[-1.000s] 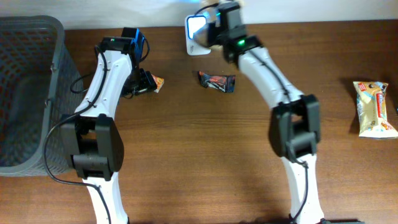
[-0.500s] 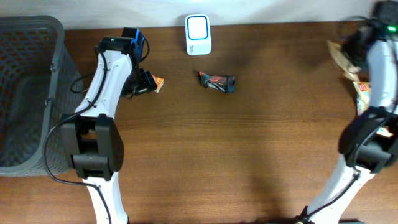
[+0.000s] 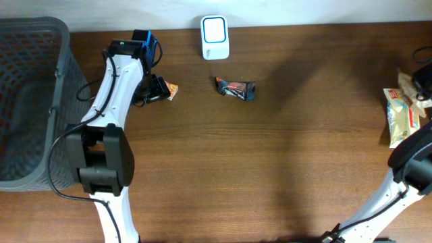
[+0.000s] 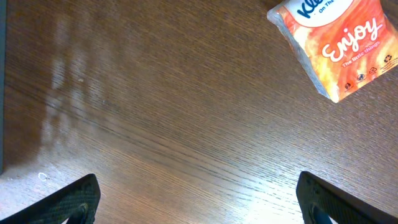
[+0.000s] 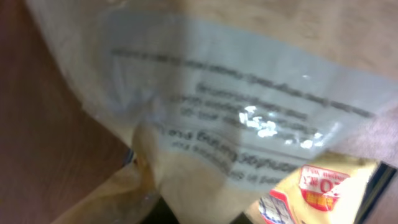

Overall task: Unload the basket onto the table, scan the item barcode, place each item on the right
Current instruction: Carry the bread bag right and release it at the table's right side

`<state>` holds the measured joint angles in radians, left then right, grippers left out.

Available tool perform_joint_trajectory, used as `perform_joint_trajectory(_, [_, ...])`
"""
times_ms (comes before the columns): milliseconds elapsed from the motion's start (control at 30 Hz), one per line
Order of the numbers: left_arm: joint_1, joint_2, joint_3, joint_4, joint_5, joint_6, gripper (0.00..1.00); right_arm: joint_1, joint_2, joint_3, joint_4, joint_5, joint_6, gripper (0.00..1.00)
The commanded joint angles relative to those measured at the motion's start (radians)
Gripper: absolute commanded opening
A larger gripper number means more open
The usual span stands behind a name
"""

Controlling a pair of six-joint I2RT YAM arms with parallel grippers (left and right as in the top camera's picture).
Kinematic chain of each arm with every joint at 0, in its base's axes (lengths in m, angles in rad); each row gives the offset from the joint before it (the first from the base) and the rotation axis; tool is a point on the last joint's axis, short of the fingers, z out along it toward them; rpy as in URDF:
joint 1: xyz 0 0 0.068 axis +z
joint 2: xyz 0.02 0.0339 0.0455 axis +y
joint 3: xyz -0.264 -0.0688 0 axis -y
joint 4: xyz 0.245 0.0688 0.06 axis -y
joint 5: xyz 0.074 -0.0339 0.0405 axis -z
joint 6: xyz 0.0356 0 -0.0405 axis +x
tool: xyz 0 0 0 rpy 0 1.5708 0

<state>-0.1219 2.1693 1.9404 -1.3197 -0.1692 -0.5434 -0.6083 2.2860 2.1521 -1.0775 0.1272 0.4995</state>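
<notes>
A dark mesh basket [image 3: 30, 101] stands at the left edge of the tabletop [image 3: 223, 155]. Just right of it the left arm [image 3: 115, 101] rises from the near edge and reaches toward the far side, its wrist bent back down to the wood. The left hand [image 4: 199, 198] hovers low over bare tabletop with its fingers [image 4: 74, 200] spread wide apart and nothing between them. An orange tissue packet [image 4: 339, 43] lies flat just beside it, not touched.

Further right, at the far edge, the white scanner [image 3: 214, 37] stands alone, and a dark wrapped snack [image 3: 235, 88] lies near it.

At the far right the right arm [image 3: 408, 169] climbs from the near edge and runs partly out of view. The right hand [image 3: 425, 77] sits at the right edge, well apart from the scanner. A pale packet [image 5: 236, 124] with blurred print fills the wrist view, right up against the hand and over a wrapped bar [image 3: 400, 116] lying on the tabletop. This hand is nearly closed, but I cannot tell whether it grips the packet.
</notes>
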Motion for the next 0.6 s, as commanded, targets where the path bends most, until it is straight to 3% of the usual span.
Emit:
perform_joint_trajectory(0, [0.000,-0.002,0.005,-0.001,-0.004,-0.010,0.99,0.006,0.028,-0.007,0.004,0.012,-0.025,0.27])
perform_joint_trajectory(133, [0.000,-0.002,0.005,-0.001,-0.004,-0.010,0.99,0.006,0.026,-0.007,0.003,-0.050,-0.026,0.31])
perform_joint_trajectory(433, [0.000,-0.002,0.005,-0.001,-0.004,-0.010,0.99,0.007,-0.007,0.019,0.025,-0.397,-0.054,0.47])
perform_joint_trajectory(467, [0.000,-0.002,0.005,-0.001,-0.004,-0.010,0.99,0.007,-0.014,0.032,0.013,-0.397,-0.054,0.68])
perform_joint_trajectory(500, [0.000,-0.002,0.005,-0.001,-0.004,-0.010,0.99,0.006,-0.020,0.039,0.006,-0.397,-0.054,0.99])
perform_joint_trajectory(567, [0.000,-0.002,0.005,-0.001,-0.004,-0.010,0.99,0.006,-0.045,0.050,-0.007,-0.396,-0.049,0.99])
